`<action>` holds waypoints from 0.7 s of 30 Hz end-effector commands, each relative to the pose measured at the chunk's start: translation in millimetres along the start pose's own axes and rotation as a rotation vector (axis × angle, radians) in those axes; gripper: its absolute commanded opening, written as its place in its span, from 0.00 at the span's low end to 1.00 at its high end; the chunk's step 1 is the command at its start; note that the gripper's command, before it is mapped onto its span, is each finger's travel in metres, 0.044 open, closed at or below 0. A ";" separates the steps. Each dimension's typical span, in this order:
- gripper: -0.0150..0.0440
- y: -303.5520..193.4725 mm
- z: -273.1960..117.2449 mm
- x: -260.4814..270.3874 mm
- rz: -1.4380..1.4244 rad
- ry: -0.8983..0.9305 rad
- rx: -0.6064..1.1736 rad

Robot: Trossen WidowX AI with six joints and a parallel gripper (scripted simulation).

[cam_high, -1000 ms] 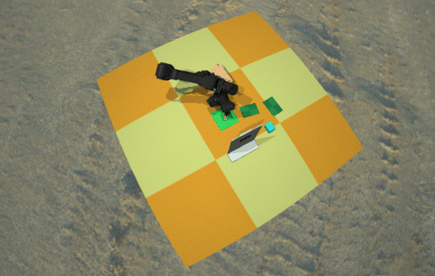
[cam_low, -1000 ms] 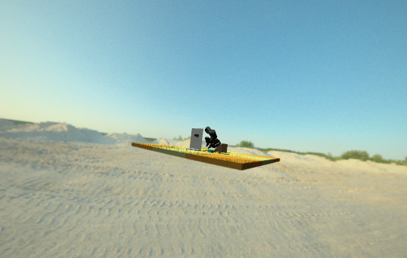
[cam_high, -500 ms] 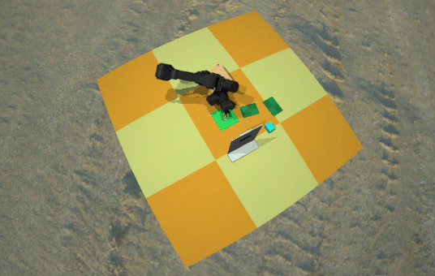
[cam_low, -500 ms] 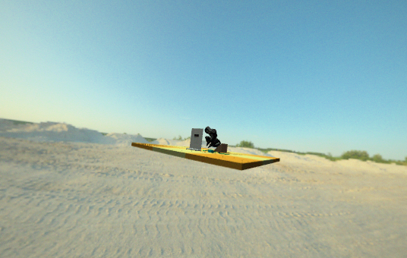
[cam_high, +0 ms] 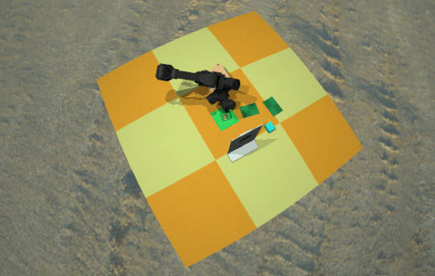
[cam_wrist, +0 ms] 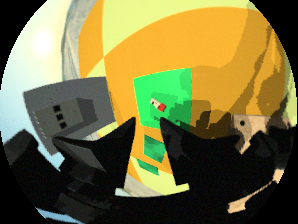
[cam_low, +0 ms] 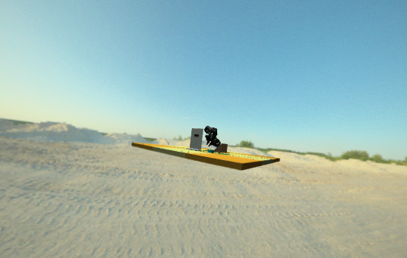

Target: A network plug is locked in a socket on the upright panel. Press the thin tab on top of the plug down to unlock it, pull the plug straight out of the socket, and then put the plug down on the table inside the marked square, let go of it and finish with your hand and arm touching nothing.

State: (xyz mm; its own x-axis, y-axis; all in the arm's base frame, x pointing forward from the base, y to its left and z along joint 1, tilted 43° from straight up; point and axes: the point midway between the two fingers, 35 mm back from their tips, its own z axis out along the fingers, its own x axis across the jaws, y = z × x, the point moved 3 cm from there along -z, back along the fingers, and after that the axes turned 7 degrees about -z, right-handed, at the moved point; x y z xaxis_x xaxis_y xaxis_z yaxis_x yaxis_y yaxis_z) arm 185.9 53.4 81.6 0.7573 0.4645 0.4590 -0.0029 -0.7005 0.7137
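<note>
The plug (cam_high: 225,117) (cam_wrist: 158,105), small, whitish with a red part, lies on the bright green marked square (cam_high: 221,125) (cam_wrist: 172,82), inside its edges. My gripper (cam_high: 227,110) (cam_wrist: 148,119) is partly open with nothing between its fingertips. It is above the square, and the plug shows beyond the fingertips in the wrist view, apart from them. The upright grey panel (cam_high: 237,144) (cam_low: 197,141) (cam_wrist: 40,95) stands to one side. Its socket block (cam_wrist: 75,120) shows dark openings and no plug in them. The plug is too small to make out in the exterior view.
Two dark green patches (cam_high: 249,110) (cam_high: 273,106) lie on the table beside the marked square. A cyan block (cam_high: 269,127) (cam_low: 210,151) sits near the panel's end. A pinkish plate (cam_high: 218,69) is by the arm's base.
</note>
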 end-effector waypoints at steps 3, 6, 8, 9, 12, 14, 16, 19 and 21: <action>0.52 -0.7 -5.3 4.3 0.000 -0.001 0.001; 0.52 -0.7 -8.1 6.1 0.000 -0.001 0.002; 0.52 -0.6 -10.0 7.2 0.000 -0.001 0.002; 0.52 -0.6 -10.9 7.8 0.000 -0.002 0.002; 0.52 -0.5 -13.8 9.6 0.000 -0.002 0.002; 0.52 -0.4 -15.7 10.7 0.000 -0.002 0.002; 0.52 -0.3 -17.6 11.9 0.000 -0.002 0.002; 0.52 -0.1 -20.6 13.6 0.000 -0.002 0.002; 0.52 0.1 -22.6 14.7 0.000 -0.002 0.002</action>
State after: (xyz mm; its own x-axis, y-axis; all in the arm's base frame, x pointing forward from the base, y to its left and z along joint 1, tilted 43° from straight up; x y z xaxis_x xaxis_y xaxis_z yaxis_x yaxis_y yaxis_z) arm 182.6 69.3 98.4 0.7576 0.4648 0.4583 -0.0021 -0.7003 0.7139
